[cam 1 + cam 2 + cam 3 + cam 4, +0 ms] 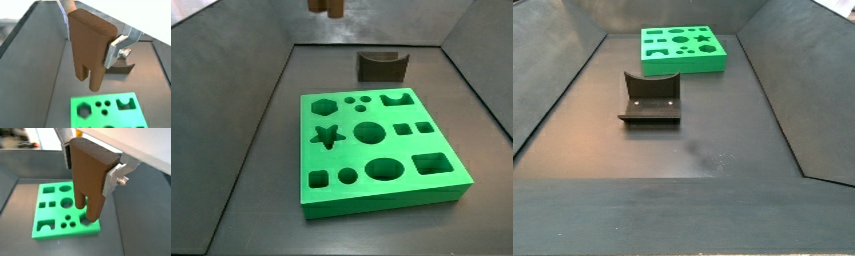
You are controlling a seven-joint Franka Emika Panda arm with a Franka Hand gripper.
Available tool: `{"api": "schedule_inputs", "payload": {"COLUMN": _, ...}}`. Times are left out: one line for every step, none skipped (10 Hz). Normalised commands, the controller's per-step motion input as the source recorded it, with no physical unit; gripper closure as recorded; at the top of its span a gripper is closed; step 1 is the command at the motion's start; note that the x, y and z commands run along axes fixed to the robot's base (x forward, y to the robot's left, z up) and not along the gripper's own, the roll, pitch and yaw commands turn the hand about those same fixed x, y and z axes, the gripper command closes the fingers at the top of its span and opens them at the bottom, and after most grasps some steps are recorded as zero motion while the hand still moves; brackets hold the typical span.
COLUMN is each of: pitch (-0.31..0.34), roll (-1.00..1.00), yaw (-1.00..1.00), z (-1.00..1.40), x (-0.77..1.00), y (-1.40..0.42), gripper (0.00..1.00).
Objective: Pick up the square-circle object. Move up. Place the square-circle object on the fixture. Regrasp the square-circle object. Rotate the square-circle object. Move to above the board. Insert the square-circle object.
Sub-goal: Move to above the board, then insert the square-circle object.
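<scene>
In the pincer (89, 170), smooth two-pronged square-circle object (89, 183).

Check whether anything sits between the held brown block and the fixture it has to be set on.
Nothing visible does. The gripper holds the brown block high above the floor, prongs down. The fixture stands alone on bare floor, its notch empty, apart from the green board.

gripper (93, 175) holds square-circle object (90, 183) high above the floor | board (378, 145) mid-floor | fixture (382, 66) near one end wall | floor by the side walls open
</scene>
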Motion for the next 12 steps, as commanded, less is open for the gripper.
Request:
{"api": "schedule_inputs", "payload": {"pitch": 0.067, "roll": 0.06, "yaw": 1.00, "z": -0.02, "x": 0.36, "y": -1.00, "gripper": 1.00}}
{"api": "schedule_inputs", "payload": {"pitch": 0.075, "roll": 0.08, "yaw": 1.00, "z": -0.02, "x": 0.28, "y": -0.69, "gripper": 1.00}}
{"api": "schedule_inputs", "payload": {"pitch": 0.085, "roll": 0.09, "yaw": 1.00, "z": -0.01, "x": 0.22, "y": -0.41, "gripper": 1.00}}
{"api": "schedule_inputs", "payload": {"pitch": 0.099, "roll": 0.10, "yaw": 1.00, "z": 0.01, "x": 0.15, "y": -0.24, "gripper": 1.00}}
{"api": "schedule_inputs", "payload": {"pitch": 0.112, "roll": 0.11, "yaw": 1.00, "z": 0.01, "x": 0.10, "y": -0.15, "gripper": 1.00}}
{"api": "schedule_inputs", "payload": {"pitch": 0.131, "roll": 0.14, "yaw": 1.00, "z": 0.02, "x": 0.08, "y": -0.11, "gripper": 1.00}}
{"api": "schedule_inputs", "payload": {"pitch": 0.162, "roll": 0.17, "yaw": 1.00, "z": 0.02, "x": 0.09, "y": -0.09, "gripper": 1.00}}
{"api": "schedule_inputs", "payload": {"pitch": 0.173, "roll": 0.19, "yaw": 0.63, "z": 0.02, "x": 0.10, "y": -0.06, "gripper": 1.00}}
{"api": "schedule_inputs", "payload": {"pitch": 0.167, "roll": 0.18, "yaw": 0.47, "z": 0.02, "x": 0.10, "y": -0.05, "gripper": 1.00}}
{"api": "schedule_inputs", "payload": {"pitch": 0.158, "roll": 0.17, "yaw": 0.28, "z": 0.01, "x": 0.11, "y": -0.05, "gripper": 1.00}}
{"api": "schedule_inputs", "payload": {"pitch": -0.091, "roll": -0.08, "yaw": 0.40, "z": -0.73, "x": 0.17, "y": -0.59, "gripper": 1.00}}
{"api": "schedule_inputs", "payload": {"pitch": 0.000, "roll": 0.00, "yaw": 0.64, "z": -1.00, "x": 0.25, "y": -0.44, "gripper": 1.00}}
